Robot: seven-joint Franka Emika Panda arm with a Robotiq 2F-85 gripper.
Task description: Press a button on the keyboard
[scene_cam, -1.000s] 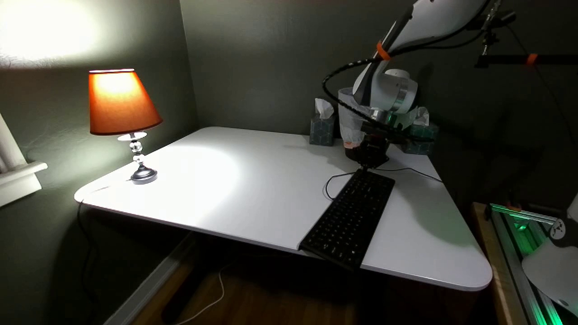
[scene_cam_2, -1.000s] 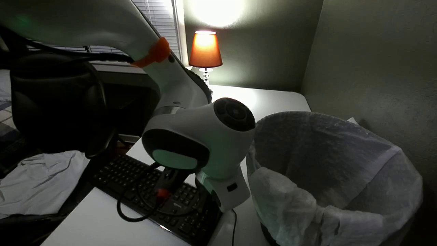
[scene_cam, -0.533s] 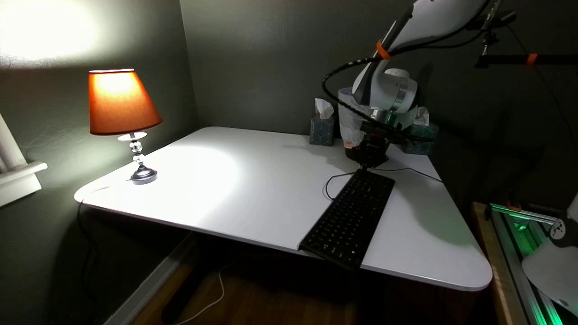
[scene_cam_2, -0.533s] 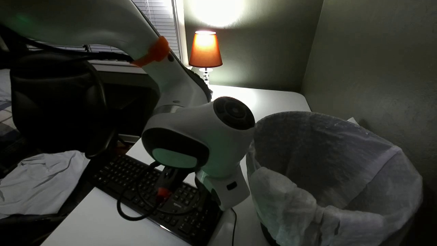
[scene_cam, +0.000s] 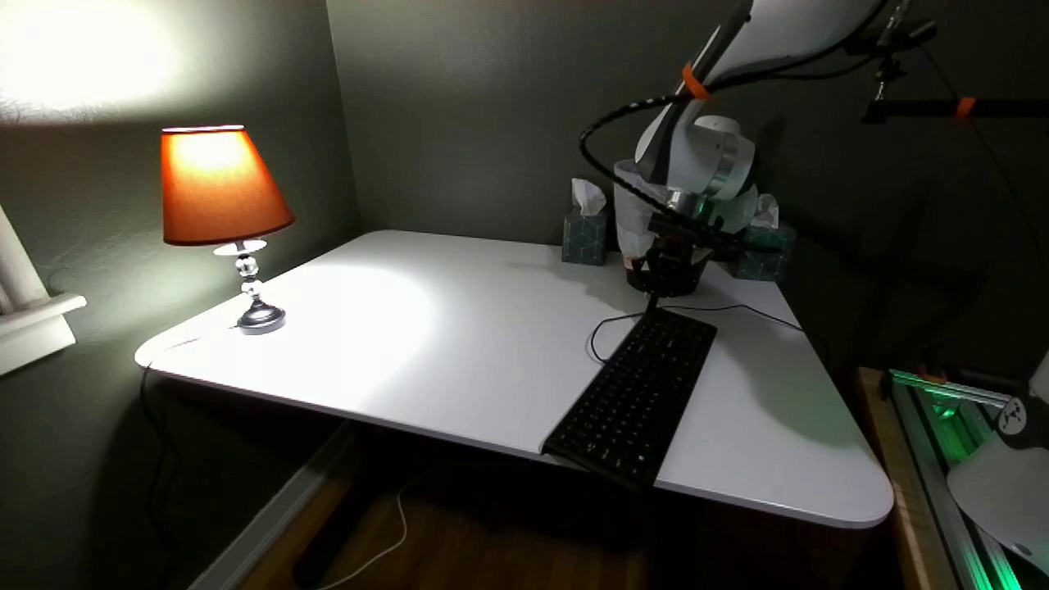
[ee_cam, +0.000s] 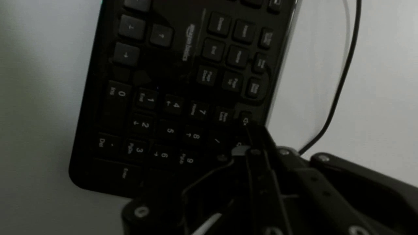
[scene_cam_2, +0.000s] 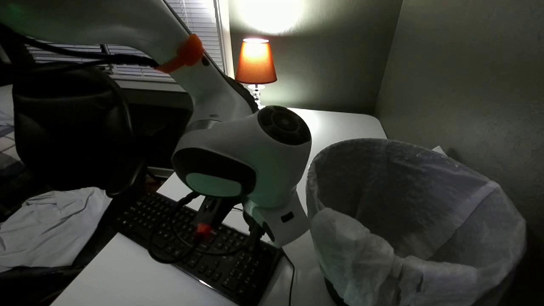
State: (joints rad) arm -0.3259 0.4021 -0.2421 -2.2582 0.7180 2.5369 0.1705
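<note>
The black keyboard [scene_cam: 635,401] lies on the white desk, its near end overhanging the desk edge. It also shows in an exterior view [scene_cam_2: 231,274], partly behind the arm, and in the wrist view [ee_cam: 169,76], where its number pad end is seen from above. My gripper [scene_cam: 652,301] is at the keyboard's far end. In the wrist view the gripper's fingers [ee_cam: 256,130] are together, holding nothing, over the small volume keys at the keyboard's edge. They cover some keys near there. The tip looks slightly above the keys; the exact gap is hard to tell.
A lined trash bin [scene_cam_2: 408,204] stands close beside the arm. Tissue boxes [scene_cam: 584,233] stand at the back of the desk [scene_cam: 492,328]. A lit lamp [scene_cam: 221,188] is at the far left. The keyboard's cable [ee_cam: 343,81] curves beside it.
The arm and gripper have risen a little in the last half second. The fingertip has lifted from the keyboard's far end. The keyboard has not moved.
</note>
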